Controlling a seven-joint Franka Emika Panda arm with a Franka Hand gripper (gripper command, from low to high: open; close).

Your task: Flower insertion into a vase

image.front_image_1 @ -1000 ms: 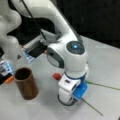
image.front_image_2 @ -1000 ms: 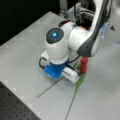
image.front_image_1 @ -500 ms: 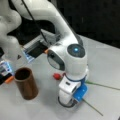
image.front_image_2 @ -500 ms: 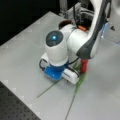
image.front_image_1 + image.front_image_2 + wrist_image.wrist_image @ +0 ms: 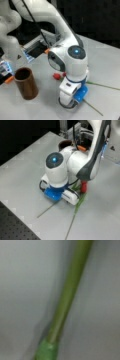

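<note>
The dark brown vase (image 5: 25,85) stands upright and empty at a front view's left; behind the arm only its rim (image 5: 64,143) shows. Flowers lie flat on the grey table: red buds (image 5: 57,76) beside the hand, a red bud (image 5: 84,186), and thin green stems (image 5: 101,85) (image 5: 78,205) running out from under it. My gripper (image 5: 67,104) (image 5: 62,195) is pressed down close to the table over the stems, its fingers hidden under the white and blue hand. The wrist view is filled by one green stem (image 5: 67,292) lying on the table, very close.
The arm's base and a black box (image 5: 37,48) sit behind the vase. A small lit device (image 5: 5,70) with an orange part is at the left edge. A black perforated board (image 5: 12,225) borders the table at a front view's bottom left.
The hand has sunk a little lower onto the stems. The vase and the flowers have not moved.
</note>
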